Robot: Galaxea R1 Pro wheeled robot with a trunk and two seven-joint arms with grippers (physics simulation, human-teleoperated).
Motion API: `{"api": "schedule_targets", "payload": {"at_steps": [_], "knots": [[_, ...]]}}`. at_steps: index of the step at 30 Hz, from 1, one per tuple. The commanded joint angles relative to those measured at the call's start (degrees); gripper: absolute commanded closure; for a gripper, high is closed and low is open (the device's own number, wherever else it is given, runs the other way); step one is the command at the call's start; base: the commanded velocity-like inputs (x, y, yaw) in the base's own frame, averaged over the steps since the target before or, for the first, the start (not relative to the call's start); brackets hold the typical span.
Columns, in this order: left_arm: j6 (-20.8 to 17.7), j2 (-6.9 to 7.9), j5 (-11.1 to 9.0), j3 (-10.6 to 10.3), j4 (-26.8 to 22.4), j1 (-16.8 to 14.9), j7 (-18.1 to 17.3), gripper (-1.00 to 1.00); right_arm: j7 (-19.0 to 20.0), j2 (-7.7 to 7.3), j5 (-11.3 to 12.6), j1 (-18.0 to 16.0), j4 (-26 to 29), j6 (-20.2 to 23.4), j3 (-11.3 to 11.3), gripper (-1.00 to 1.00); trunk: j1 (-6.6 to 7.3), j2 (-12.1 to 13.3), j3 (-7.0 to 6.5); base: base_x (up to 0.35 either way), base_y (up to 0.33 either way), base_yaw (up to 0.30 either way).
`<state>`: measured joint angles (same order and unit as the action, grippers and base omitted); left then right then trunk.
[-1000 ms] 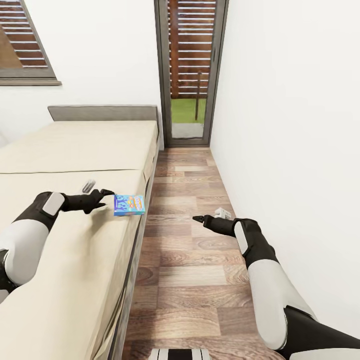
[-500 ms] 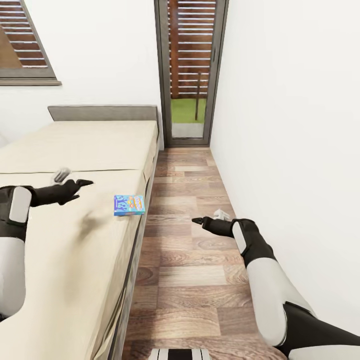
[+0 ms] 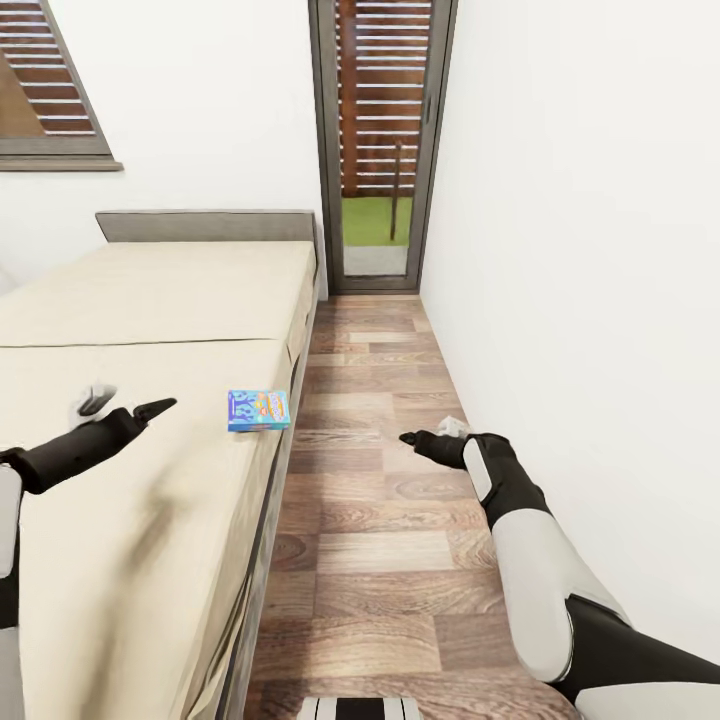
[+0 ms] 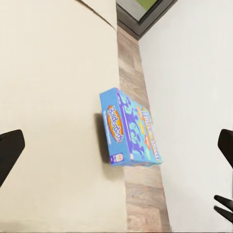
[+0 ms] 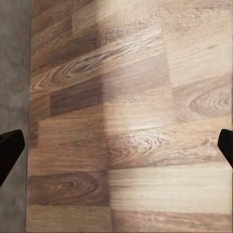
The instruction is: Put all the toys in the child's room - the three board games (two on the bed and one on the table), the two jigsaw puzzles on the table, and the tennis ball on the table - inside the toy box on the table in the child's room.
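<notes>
A small blue board game (image 3: pixel 258 409) lies flat on the beige bed (image 3: pixel 150 300), right at the mattress edge beside the floor. In the left wrist view the same blue box (image 4: pixel 131 131) sits between the spread black fingertips (image 4: pixel 9 151), some way ahead of them. My left gripper (image 3: pixel 140 412) hovers over the bed to the left of the box, open and apart from it. Over the plank floor by the white wall, my right gripper (image 3: pixel 415 440) is open with nothing in it, and its fingertips (image 5: pixel 8 150) frame bare wood.
A narrow strip of wood floor (image 3: pixel 370 480) runs between the bed and the right wall (image 3: pixel 580 250) to a glass door (image 3: pixel 380 150). A grey headboard (image 3: pixel 205 225) stands at the far end, and a shuttered window (image 3: pixel 45 80) is at upper left.
My left arm has drawn back to the left over the bed, away from the blue box, which has stayed put. The right gripper has shifted slightly towards the wall.
</notes>
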<state>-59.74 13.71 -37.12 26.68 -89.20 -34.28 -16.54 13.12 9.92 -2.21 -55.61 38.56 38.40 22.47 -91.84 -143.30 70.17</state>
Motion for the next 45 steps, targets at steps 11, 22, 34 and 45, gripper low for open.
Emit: {"api": "schedule_targets", "payload": {"at_steps": [11, 22, 34, 45], "knots": [[-0.3, -0.58, -10.2, 7.0, -2.7, 5.3, 3.1, -1.00, 4.9, 0.08, -0.2, -0.3, 1.2, -1.4, 0.3, -1.00, 0.01, 0.0, 0.05, 0.000, 0.000, 0.000], [-0.3, 1.74, -39.5, -3.7, -2.9, 2.6, 30.0, -1.00, 7.2, 0.08, 0.2, -0.2, 1.9, -1.3, 0.5, -1.00, 0.01, 0.0, 0.05, 0.000, 0.000, 0.006], [-0.3, 3.76, -50.9, -4.4, -2.9, 3.2, 35.3, -1.00, 7.3, 0.08, 1.5, -0.2, 2.0, -1.3, 0.6, -1.00, 0.01, 0.0, 0.06, 0.000, 0.000, 0.212], [-0.3, 3.80, -51.9, -4.5, -2.9, 3.4, 35.5, -1.00, 7.3, 0.08, 1.7, -0.1, 4.1, -1.3, 0.6, -1.00, 0.01, 0.0, 0.30, 0.000, 0.000, 0.119]]}}
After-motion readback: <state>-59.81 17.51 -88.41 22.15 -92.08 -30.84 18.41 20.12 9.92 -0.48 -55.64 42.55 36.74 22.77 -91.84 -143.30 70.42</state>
